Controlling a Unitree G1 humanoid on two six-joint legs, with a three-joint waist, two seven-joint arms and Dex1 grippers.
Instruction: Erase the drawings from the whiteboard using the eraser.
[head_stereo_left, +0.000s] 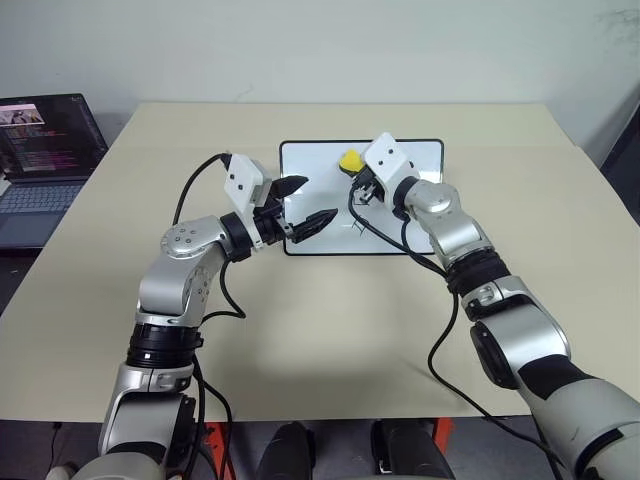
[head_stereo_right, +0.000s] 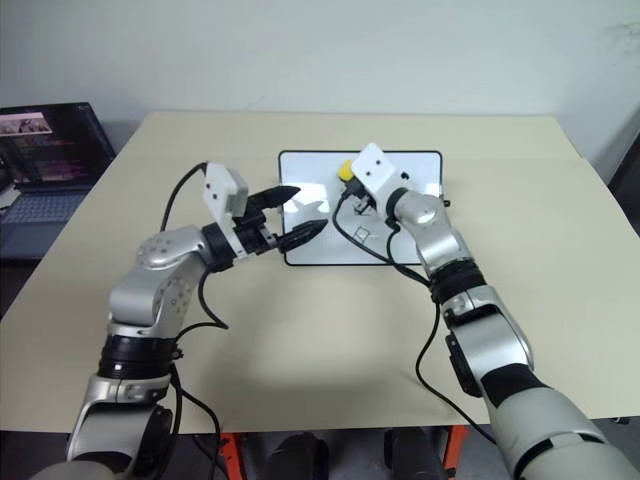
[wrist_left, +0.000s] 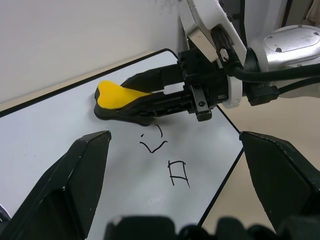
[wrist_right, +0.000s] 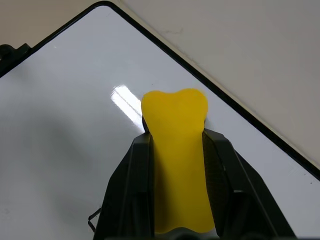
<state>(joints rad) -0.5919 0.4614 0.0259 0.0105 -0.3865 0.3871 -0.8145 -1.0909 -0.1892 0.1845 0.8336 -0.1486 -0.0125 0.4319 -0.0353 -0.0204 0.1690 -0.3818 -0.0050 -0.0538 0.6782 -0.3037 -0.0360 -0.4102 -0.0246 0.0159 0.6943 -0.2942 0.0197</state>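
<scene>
Yellow eraser (wrist_left: 120, 97), clenched in the right gripper (wrist_left: 150, 95), hovered over the whiteboard (wrist_left: 60, 150) beside remaining drawings (wrist_left: 167, 160); flat, firm strokes suited them, left gripper (head_stereo_left: 303, 205) spread.

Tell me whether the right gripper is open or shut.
Shut on the eraser: the right gripper has its two black fingers pressed against the yellow block's sides, above the whiteboard.
</scene>
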